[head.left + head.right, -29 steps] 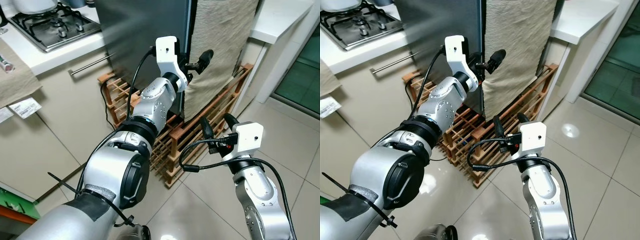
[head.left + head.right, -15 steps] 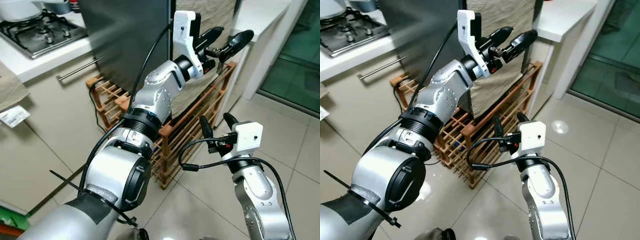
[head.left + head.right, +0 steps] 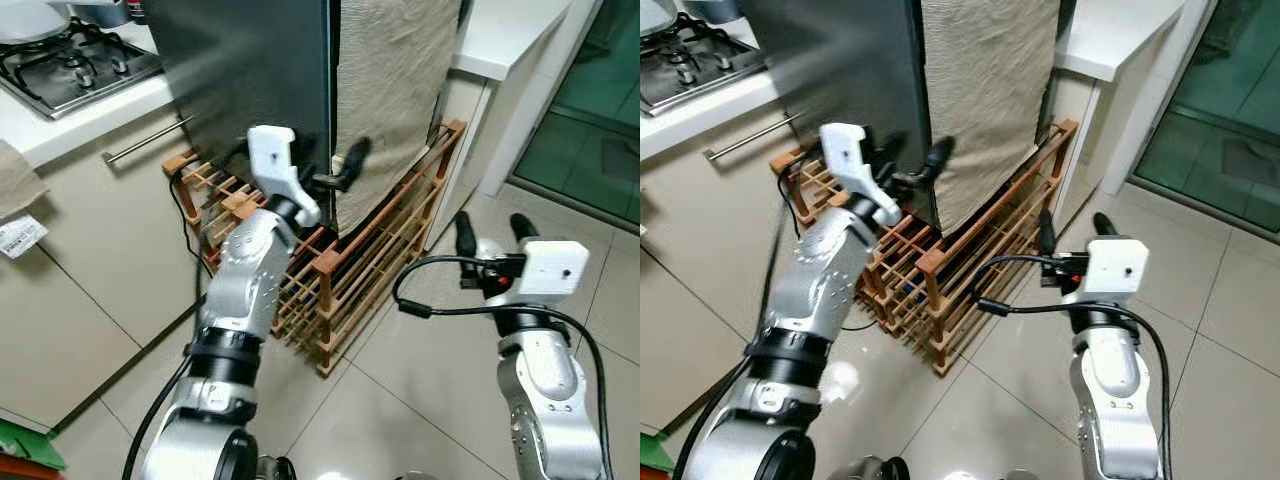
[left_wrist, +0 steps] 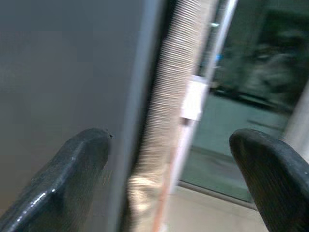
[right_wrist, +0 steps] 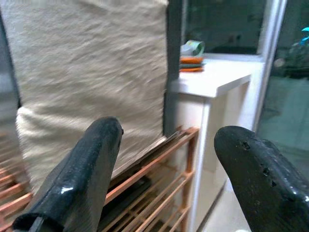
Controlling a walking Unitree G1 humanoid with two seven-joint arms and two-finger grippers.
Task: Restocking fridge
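The dark grey fridge (image 3: 255, 80) was seen standing on a wooden rack beside the kitchen counter (image 3: 75, 125), its front corner edge taken as the reference. A beige cloth (image 3: 395, 90) was hung down the fridge side next to that edge. The left gripper (image 3: 335, 172) was held at the corner edge, low down, fingers spread apart with nothing clamped; in the left wrist view one finger (image 4: 72, 179) was set against the grey face and the other was out past the cloth. The wooden rack (image 3: 350, 270) was placed on the floor beneath the fridge base, under the cloth. The right gripper (image 3: 492, 232) was raised over the floor, well apart from the fridge, its fingers spread and empty. A gas hob (image 3: 70, 60) was set in the counter, with a drawer handle (image 3: 145, 145) below it. A white ledge (image 3: 505, 35) was noted beyond the cloth.
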